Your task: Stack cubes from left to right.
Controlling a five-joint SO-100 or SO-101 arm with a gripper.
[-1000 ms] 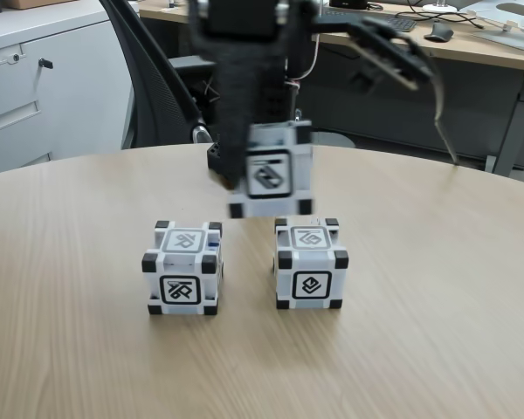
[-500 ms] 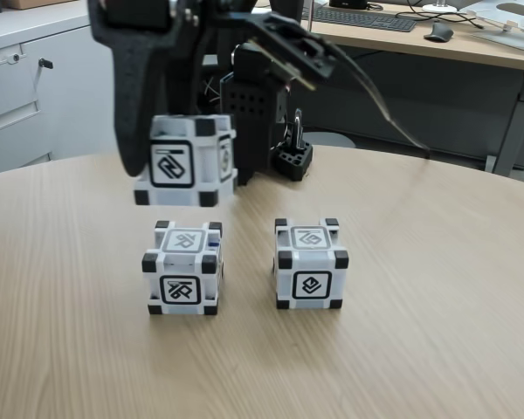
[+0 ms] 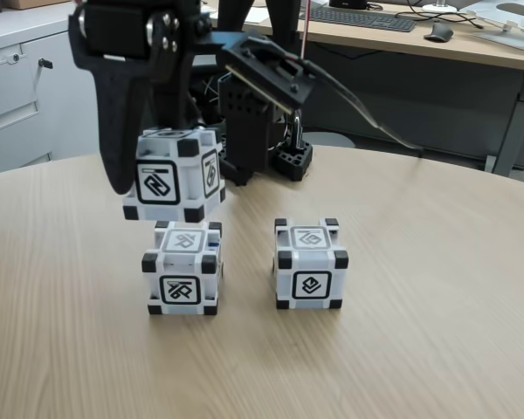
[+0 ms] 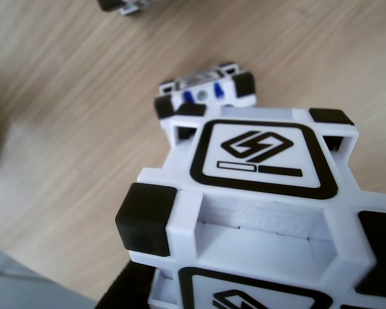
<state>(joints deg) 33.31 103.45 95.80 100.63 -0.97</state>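
Your gripper [image 3: 162, 188] has swung left and dropped, fingers clamped on the held cube [image 3: 173, 175], which now hangs just above and slightly left of the left cube [image 3: 182, 267]. You're close to stacking. The right cube [image 3: 310, 263] waits untouched. The far finger is hidden.

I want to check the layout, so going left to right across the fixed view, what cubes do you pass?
Cube held in the gripper (lifted cube) → cube on the table below it, slightly right → right-hand cube, standing apart.
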